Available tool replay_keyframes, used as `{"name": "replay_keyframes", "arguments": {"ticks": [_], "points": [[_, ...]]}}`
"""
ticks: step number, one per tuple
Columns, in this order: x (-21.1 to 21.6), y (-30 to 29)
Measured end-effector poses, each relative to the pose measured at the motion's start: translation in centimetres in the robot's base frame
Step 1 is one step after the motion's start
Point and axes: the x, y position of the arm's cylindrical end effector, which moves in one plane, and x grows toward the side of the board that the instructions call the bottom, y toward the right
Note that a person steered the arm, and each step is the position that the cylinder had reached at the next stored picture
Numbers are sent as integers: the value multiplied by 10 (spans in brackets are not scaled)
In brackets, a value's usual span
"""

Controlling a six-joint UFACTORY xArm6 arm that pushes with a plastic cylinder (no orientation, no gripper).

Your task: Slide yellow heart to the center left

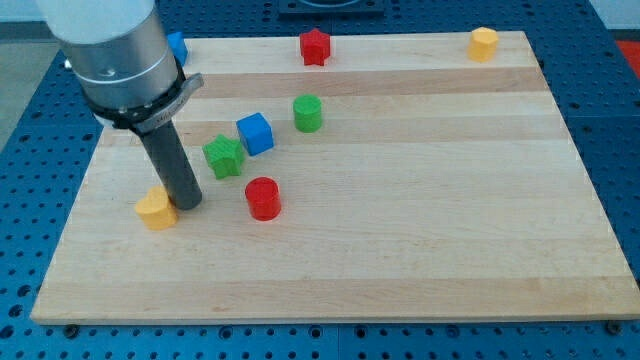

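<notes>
1. The small yellow heart-shaped block (pixel 156 209) lies at the wooden counter's (pixel 420 250) near left.
2. My tip (pixel 188 203), a plain dark rod with no pincer to open or close, touches the heart's right side.
3. A red cylinder block (pixel 263 198) sits just right.

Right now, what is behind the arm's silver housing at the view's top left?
A blue block shows only its right edge past the silver housing; the rest is covered, so its shape cannot be told. My tip touches the yellow heart.
</notes>
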Motion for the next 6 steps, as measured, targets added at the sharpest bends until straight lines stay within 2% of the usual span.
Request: {"name": "replay_keyframes", "arguments": {"ticks": [2, 3, 4, 5, 6], "points": [[44, 0], [52, -26], [38, -75], [6, -105], [14, -105]]}}
